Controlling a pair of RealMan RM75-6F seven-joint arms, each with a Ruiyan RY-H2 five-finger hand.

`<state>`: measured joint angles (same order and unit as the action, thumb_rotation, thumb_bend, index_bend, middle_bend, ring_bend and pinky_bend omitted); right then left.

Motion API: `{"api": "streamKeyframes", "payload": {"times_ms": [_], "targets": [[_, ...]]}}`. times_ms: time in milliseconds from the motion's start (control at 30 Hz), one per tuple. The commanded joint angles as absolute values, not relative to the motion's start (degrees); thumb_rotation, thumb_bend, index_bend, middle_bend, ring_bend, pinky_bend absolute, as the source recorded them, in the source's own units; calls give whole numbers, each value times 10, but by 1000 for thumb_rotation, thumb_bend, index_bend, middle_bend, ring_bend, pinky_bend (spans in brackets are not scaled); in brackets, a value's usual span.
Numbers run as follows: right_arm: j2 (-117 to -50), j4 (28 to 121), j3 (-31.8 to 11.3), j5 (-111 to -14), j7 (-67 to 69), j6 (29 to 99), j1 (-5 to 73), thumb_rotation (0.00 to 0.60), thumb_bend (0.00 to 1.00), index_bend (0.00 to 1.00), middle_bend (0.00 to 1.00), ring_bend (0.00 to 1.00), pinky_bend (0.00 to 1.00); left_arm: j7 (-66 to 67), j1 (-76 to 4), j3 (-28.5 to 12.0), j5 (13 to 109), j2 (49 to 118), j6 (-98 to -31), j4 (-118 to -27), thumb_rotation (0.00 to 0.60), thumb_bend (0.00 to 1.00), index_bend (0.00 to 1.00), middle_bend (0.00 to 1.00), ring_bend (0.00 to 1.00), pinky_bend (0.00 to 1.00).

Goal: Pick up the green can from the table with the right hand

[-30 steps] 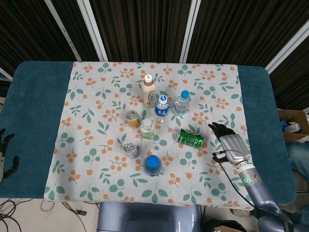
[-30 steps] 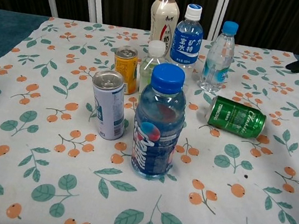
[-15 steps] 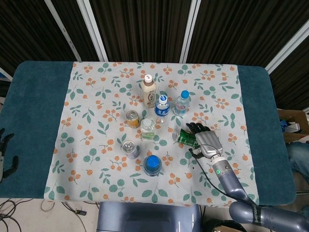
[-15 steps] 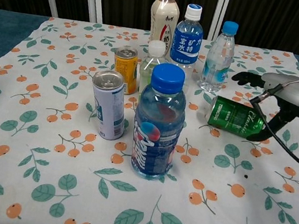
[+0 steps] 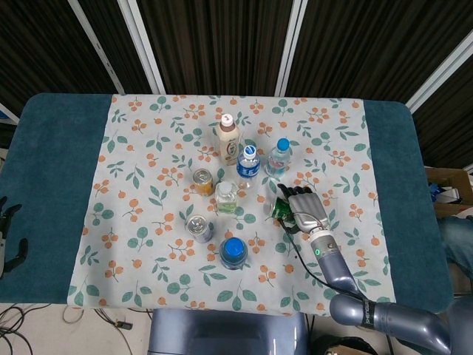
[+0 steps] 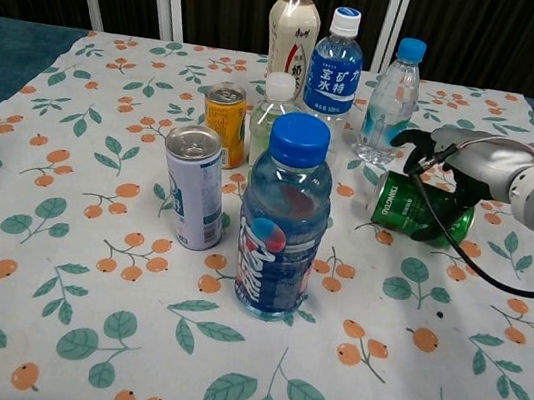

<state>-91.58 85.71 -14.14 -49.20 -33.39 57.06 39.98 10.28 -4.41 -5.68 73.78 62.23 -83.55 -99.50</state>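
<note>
The green can (image 6: 402, 202) lies on its side on the floral cloth, right of centre; the head view shows only its left end (image 5: 278, 210). My right hand (image 6: 469, 160) lies over the can from the right. Its dark fingers drape over the can's top and far side, and the thumb hangs in front of the can. The can still rests on the table, and the fingers look loose around it. From the head view the right hand (image 5: 307, 208) covers most of the can. My left hand (image 5: 6, 225) hangs off the table's left edge, holding nothing.
A clear water bottle (image 6: 390, 103) stands just behind the can, close to my fingers. Further left stand a blue-labelled bottle (image 6: 334, 64), a milk tea bottle (image 6: 293, 28), a small clear bottle (image 6: 277, 111), a yellow can (image 6: 224, 121), a silver can (image 6: 192, 187) and a big blue-capped bottle (image 6: 281, 227).
My right hand has moved left from the table's right side onto the green can, and its fingers have curled over it. The can has not moved.
</note>
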Motion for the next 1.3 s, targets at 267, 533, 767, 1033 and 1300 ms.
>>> {"api": "streamKeyframes", "payload": {"times_ms": [267, 533, 767, 1033, 1300], "targets": [[-930, 836, -129, -475, -348, 588, 405, 600, 192, 215, 342, 320, 210, 101, -45, -56, 736, 621, -832, -995, 600, 461, 132, 0, 37, 0], [-936, 832, -129, -470, -335, 586, 408, 600, 210, 270, 386, 366, 224, 104, -46, -55, 734, 621, -829, -995, 600, 461, 133, 0, 36, 0], [-948, 811, -132, -466, -324, 582, 413, 600, 233, 309, 417, 401, 254, 105, -46, -55, 731, 620, -828, -996, 600, 461, 144, 0, 37, 0], [-958, 788, -137, -461, -315, 578, 420, 600, 267, 368, 467, 460, 284, 106, -47, -56, 727, 619, -825, -997, 600, 461, 151, 0, 37, 0], [-946, 799, -132, -447, -322, 565, 423, 600, 298, 443, 511, 514, 384, 108, -49, -55, 725, 618, -822, -998, 600, 461, 152, 0, 37, 0]]}}
